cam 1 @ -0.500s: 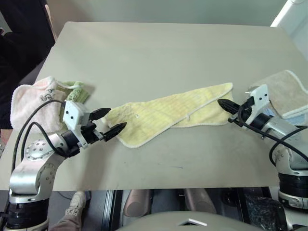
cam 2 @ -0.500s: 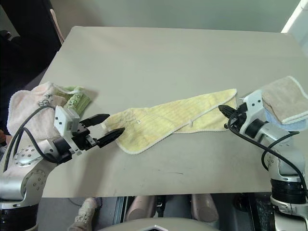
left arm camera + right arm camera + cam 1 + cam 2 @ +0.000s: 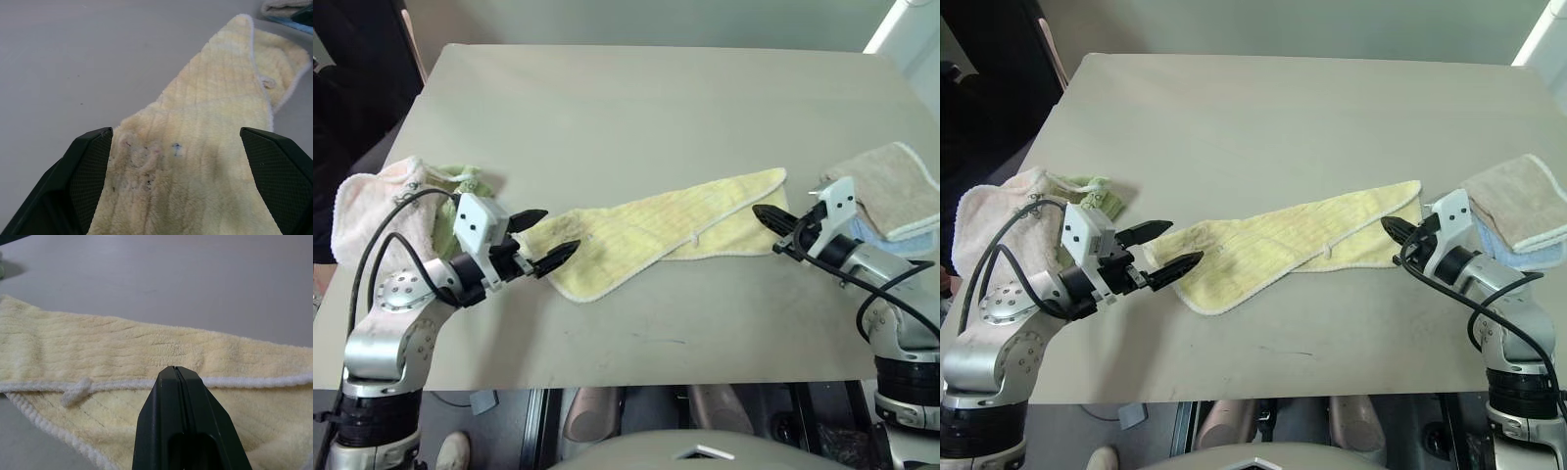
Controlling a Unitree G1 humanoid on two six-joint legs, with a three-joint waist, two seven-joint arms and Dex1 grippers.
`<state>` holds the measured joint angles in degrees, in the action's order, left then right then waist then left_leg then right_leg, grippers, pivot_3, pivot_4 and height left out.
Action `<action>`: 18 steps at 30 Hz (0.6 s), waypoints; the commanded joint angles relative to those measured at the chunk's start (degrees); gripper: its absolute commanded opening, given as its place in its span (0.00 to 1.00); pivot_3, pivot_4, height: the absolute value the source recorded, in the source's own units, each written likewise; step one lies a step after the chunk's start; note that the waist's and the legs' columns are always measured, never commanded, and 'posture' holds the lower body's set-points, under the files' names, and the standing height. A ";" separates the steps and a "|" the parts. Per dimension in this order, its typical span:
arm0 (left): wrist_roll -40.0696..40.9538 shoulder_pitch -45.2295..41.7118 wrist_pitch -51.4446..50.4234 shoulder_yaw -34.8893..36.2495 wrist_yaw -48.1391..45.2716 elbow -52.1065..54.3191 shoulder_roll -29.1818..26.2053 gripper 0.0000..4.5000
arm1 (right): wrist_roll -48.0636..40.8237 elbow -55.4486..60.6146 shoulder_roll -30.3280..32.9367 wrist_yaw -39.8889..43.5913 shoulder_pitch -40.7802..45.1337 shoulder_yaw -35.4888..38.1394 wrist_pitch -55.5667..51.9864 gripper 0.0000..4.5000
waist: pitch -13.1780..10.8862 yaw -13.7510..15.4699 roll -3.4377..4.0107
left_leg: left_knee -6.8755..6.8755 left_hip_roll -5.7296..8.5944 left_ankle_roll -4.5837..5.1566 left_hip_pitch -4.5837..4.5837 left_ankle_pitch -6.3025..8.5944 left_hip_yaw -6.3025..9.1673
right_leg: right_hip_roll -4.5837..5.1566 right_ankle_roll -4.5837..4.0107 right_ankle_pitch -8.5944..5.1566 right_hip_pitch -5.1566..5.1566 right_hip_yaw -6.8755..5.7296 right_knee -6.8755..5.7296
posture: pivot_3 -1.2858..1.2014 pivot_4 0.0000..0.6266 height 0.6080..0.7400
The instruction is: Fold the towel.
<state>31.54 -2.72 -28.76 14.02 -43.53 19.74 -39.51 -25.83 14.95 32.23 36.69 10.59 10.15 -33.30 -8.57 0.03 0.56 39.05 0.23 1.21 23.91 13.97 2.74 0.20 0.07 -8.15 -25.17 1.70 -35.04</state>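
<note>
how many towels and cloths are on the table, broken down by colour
pale yellow towel: 1
pink towel: 1
green cloth: 1
beige towel: 1
light blue cloth: 1, under the beige towel
total: 5

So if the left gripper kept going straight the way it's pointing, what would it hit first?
Most likely the pale yellow towel. The left gripper is open, its fingers straddling the towel's near end with the cloth running ahead between them. Height above the cloth is hard to judge.
</note>
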 commanded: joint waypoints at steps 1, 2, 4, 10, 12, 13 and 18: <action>-1.35 -1.53 2.22 -0.47 0.29 -0.70 0.49 0.99 | -0.49 1.65 0.63 -0.12 1.27 1.10 0.99 0.00 | 0.00 0.01 0.00 | 0.01 0.00 0.00 0.00 0.00 0.00 | 0.00 0.00 0.00 0.00 0.00 -0.01 | 0.52 0.24 0.97; -1.67 -1.89 2.59 -0.68 0.28 -1.20 0.69 0.99 | -0.44 1.54 0.68 -0.14 1.48 1.08 0.99 0.00 | 0.00 0.01 0.00 | 0.02 0.00 0.00 0.00 0.00 0.00 | 0.00 0.00 0.00 0.00 0.00 -0.01 | 0.52 0.24 0.97; -2.47 -2.81 3.56 -1.35 0.47 -2.45 1.27 0.99 | -0.18 1.12 0.73 -0.24 1.98 1.01 1.13 0.00 | 0.00 0.01 0.00 | 0.02 0.00 0.01 0.00 -0.01 0.00 | 0.00 -0.02 0.01 0.00 0.00 -0.02 | 0.52 0.24 0.97; -4.53 -3.76 4.95 -3.29 0.59 -2.11 2.13 0.99 | -0.26 0.22 1.37 0.57 3.07 0.88 1.39 0.00 | 0.00 0.03 0.00 | 0.01 0.00 0.02 0.02 0.00 -0.01 | 0.00 0.00 0.00 0.00 0.00 0.01 | 0.52 0.24 0.97; -4.99 -4.23 5.43 -3.70 0.31 -2.32 2.04 0.99 | 0.00 -0.65 1.95 1.22 3.42 0.94 1.92 0.00 | 0.00 0.02 0.00 | 0.00 0.00 0.02 0.02 0.01 0.00 | 0.00 0.01 0.00 -0.02 0.00 0.01 | 0.52 0.24 0.97; -5.23 -4.40 5.57 -3.93 0.30 -2.39 2.08 0.99 | 0.12 -1.09 2.22 1.52 3.47 1.06 2.24 0.00 | 0.00 0.03 0.00 | 0.00 0.00 0.02 0.02 0.00 0.00 | 0.00 0.01 0.00 -0.02 -0.01 0.01 | 0.52 0.24 0.97; -5.28 -5.07 8.09 -5.13 -7.32 -4.15 -1.64 0.99 | 0.38 -0.60 1.95 0.48 3.58 0.67 2.16 0.00 | 0.00 0.03 0.00 | 0.01 0.00 0.02 0.02 0.00 0.00 | -0.01 0.00 0.00 -0.02 0.00 -0.01 | 0.52 0.24 0.97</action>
<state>26.03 -6.90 -22.77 8.72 -47.55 15.14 -39.66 -25.50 13.20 33.94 37.51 13.50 10.13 -32.20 -8.57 0.06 0.56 39.05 0.22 1.23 23.94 13.97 2.75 0.20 0.07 -8.14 -25.19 1.69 -35.06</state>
